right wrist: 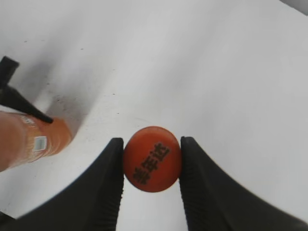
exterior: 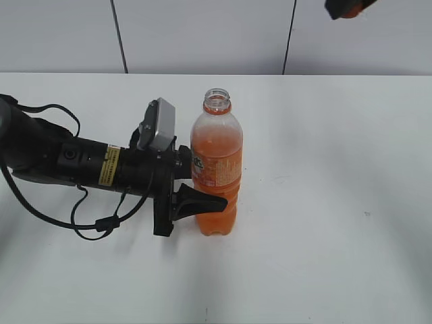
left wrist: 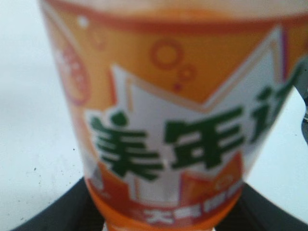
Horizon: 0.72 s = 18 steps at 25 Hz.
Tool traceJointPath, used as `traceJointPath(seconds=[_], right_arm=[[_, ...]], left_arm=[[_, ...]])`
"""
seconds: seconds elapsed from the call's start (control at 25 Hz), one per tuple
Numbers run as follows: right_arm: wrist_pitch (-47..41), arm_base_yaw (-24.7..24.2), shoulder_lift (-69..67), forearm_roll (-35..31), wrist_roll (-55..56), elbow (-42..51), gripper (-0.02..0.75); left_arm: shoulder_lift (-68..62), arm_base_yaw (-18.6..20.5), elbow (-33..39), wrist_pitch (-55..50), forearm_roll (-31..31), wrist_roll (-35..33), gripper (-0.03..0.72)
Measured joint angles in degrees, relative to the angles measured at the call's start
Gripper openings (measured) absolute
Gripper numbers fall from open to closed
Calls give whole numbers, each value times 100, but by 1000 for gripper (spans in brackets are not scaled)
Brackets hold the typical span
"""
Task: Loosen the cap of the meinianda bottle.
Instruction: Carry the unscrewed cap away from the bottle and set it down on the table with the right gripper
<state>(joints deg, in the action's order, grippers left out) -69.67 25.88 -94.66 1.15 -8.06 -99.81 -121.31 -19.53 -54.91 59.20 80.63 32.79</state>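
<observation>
- The meinianda bottle [left wrist: 168, 134] carries an orange label with large green characters on a white field; "美年" reads clearly, and a third character is cut off at the right.
- Small white characters run along the label's lower red band, too blurred to read.
- The cap [right wrist: 152, 159] bears dark characters on its face, seemingly "美年达".
- A yellow sticker [exterior: 109, 165] on the left arm has print too small to read.

bright, even light all over. the bottle label [left wrist: 168, 144] looks blurry up close. soft gray shadows lie on the white bench [right wrist: 216, 72].
</observation>
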Motion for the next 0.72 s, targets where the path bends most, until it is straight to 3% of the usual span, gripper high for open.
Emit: traceJointPath(seconds=[0.2, 0.4, 0.72], right_arm=[[147, -941, 6, -360, 104, 208, 269], [863, -1575, 23, -615, 109, 1102, 269], [3110, -1807, -35, -1133, 125, 3437, 269]], left_arm=[[0, 0, 0, 0, 0, 0, 380], [0, 0, 0, 0, 0, 0, 380], [0, 0, 0, 6, 0, 0, 380]])
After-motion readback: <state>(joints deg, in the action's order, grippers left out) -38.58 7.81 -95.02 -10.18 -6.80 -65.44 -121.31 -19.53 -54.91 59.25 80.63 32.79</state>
